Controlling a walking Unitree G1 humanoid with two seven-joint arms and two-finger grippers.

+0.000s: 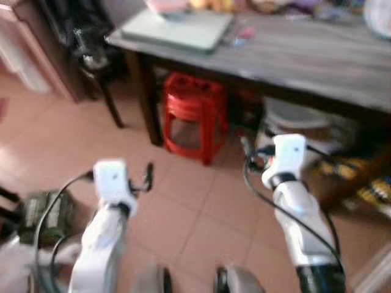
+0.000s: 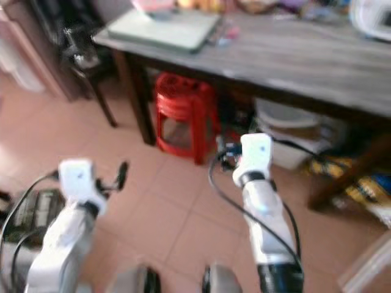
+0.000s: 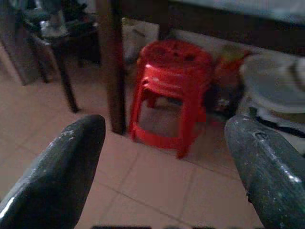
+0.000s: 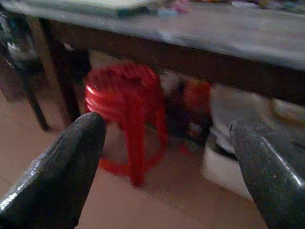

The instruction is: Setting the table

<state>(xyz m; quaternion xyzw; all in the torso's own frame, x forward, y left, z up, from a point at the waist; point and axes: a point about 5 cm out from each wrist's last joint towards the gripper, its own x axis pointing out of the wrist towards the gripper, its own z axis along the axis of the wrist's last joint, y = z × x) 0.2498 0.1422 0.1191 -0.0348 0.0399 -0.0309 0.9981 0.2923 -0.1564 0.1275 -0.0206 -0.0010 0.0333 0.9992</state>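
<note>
A grey wooden table (image 1: 305,58) with dark legs stands ahead of me. A pale green mat (image 1: 177,27) lies at its left end, with blurred small items along the far edge. Both arms are held out at about table-top height over the tiled floor, short of the table. My left gripper (image 3: 164,126) is open with nothing between its fingers, and it faces stacked red plastic stools (image 3: 174,90) under the table. My right gripper (image 4: 167,125) is also open and empty, level with the table's front edge (image 4: 200,52).
The red stools (image 1: 192,116) sit beside the table's left leg (image 1: 146,97). A white tub (image 1: 296,116) and yellow packets (image 1: 366,189) lie under the table to the right. A dark chair (image 1: 91,55) stands at the left. A greenish box (image 1: 46,213) rests on the floor.
</note>
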